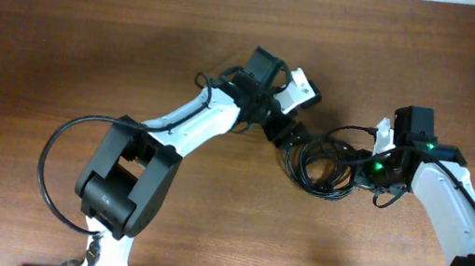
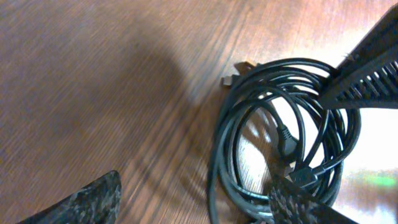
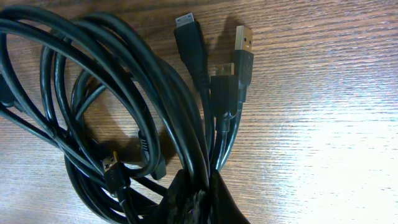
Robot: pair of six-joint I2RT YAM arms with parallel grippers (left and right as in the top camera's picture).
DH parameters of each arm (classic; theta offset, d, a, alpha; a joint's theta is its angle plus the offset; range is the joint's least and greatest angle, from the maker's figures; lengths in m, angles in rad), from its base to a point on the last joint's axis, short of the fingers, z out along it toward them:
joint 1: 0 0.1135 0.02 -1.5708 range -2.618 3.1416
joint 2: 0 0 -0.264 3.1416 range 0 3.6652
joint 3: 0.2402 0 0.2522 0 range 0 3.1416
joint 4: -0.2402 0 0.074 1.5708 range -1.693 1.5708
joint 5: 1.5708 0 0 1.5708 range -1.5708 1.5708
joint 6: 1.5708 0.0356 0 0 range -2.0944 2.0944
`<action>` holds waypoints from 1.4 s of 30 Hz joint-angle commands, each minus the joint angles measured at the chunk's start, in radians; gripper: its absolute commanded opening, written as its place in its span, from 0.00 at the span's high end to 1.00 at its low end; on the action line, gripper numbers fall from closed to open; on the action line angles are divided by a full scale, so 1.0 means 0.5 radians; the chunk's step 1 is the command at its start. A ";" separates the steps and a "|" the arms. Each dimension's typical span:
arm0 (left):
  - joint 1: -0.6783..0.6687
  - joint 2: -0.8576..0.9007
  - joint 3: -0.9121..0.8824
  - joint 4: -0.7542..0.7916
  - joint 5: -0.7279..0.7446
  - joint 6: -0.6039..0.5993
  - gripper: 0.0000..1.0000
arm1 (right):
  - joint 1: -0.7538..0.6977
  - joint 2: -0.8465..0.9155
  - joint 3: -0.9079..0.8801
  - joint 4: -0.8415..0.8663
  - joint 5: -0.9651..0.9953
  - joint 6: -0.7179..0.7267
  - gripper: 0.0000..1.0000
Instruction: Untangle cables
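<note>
Beside coiled cables (image 3: 184,127), 3 plugs (image 3: 242,46) point up-frame.

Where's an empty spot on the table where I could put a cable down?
The bare brown wooden table left of the left arm is wide open, and so is the strip below the tangle of black cables. It is crowded where the left claw and right claw meet at that tangle.

The cables (image 1: 322,169) are black, 1 plug (image 3: 244,38) tipped in gold-coloured metal. The table (image 1: 43,47) is brown with fine wood grain. The left arm (image 1: 192,119) and right arm (image 1: 447,197) are white with black joints.
</note>
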 commanded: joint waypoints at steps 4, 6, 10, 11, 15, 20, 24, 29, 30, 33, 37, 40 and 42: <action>-0.195 -0.023 0.010 0.190 -0.196 0.164 0.27 | -0.002 0.011 -0.014 -0.009 -0.014 -0.006 0.96; -0.239 0.003 0.008 0.271 -0.204 0.163 0.30 | -0.002 0.011 -0.014 -0.013 -0.014 -0.006 0.96; -0.273 0.041 0.008 0.336 -0.226 0.163 0.31 | -0.002 0.011 -0.014 -0.013 -0.014 -0.006 0.96; -0.275 0.059 0.007 0.336 -0.227 0.163 0.31 | -0.002 0.011 -0.014 -0.013 -0.014 -0.006 0.96; -0.277 0.139 0.007 0.334 -0.224 0.146 0.32 | -0.002 0.011 -0.014 -0.013 -0.014 -0.006 0.96; -0.278 0.139 0.007 0.327 -0.224 0.101 0.44 | -0.002 0.011 -0.014 -0.013 -0.014 -0.006 0.96; -0.277 0.140 -0.005 0.312 -0.225 0.101 0.44 | -0.002 0.011 -0.014 -0.013 -0.014 -0.006 0.96; -0.277 0.186 -0.007 0.284 -0.225 0.101 0.48 | -0.002 0.011 -0.014 -0.016 -0.014 -0.007 0.96; -0.277 0.192 -0.007 0.281 -0.225 0.101 0.55 | -0.002 0.011 -0.014 -0.015 -0.014 -0.007 0.96; -0.277 0.192 -0.007 0.246 -0.225 0.101 0.71 | -0.002 0.011 -0.014 -0.016 -0.014 -0.006 0.96; -0.266 0.189 -0.005 0.176 -0.224 0.101 1.00 | -0.002 0.011 -0.014 -0.015 -0.013 -0.007 0.96; -0.135 0.077 -0.004 0.171 -0.224 -0.179 1.00 | -0.002 0.011 -0.014 -0.027 -0.011 -0.006 0.96; 0.028 -0.024 -0.004 0.139 -0.223 -0.443 1.00 | -0.002 0.011 -0.014 -0.029 -0.011 -0.006 0.96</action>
